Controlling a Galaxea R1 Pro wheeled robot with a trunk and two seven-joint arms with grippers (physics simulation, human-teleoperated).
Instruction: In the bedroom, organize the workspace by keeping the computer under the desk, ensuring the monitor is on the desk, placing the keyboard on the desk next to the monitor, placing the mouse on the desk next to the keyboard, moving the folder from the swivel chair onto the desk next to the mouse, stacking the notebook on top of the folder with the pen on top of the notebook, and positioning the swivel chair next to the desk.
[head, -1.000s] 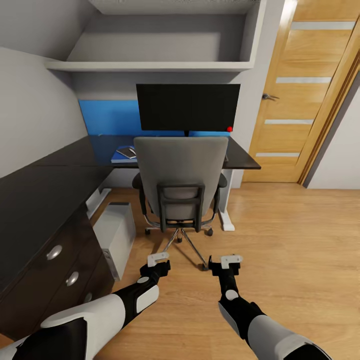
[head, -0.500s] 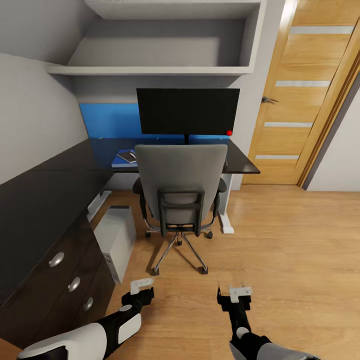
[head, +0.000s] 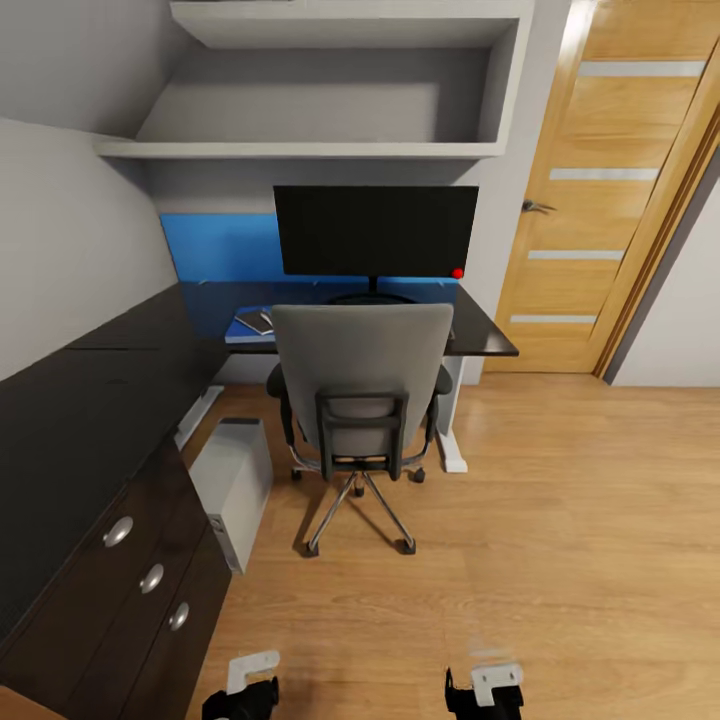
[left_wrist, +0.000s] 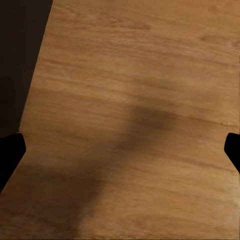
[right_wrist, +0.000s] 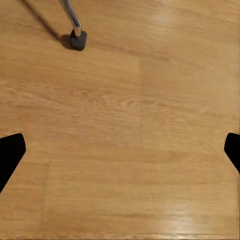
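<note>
Nearest the head camera, the left gripper (head: 243, 688) and the right gripper (head: 485, 688) hang low over the warm oak plank floor (head: 560, 520), each a black wrist capped by a pale grey block; in both wrist views the 2 dark fingertips sit at opposite edges with bare boards between them, so both grippers are spread apart and hold nothing. The right wrist view adds a detail, a chrome leg ending in a small dark caster (right_wrist: 77, 40) on the glossy planks, while the left wrist view takes in a dark strip of furniture along one edge. At the left runs the long L-shaped black-topped desk (head: 90, 400), matte, with dark drawer fronts carrying 3 round silver knobs (head: 151, 577). Beside those drawers, on the floor under the desk's edge, stands the light grey boxy computer tower (head: 232, 478). Farther on, the grey upholstered swivel chair (head: 362, 378) with dark armrests and a chrome star base is drawn up to the desk, its broad back blocking the middle of the desktop. Past its left side a flat bright blue folder (head: 243, 333) lies on the desk with a small dark grey notebook (head: 256, 321) on top. Behind stands the wide flat black monitor (head: 375, 230), a red dot at its lower right corner, before a blue wall panel (head: 220, 247). Pale grey shelves (head: 300, 148) hang above, and an oak door with frosted strips (head: 590, 210) stands to the right.
</note>
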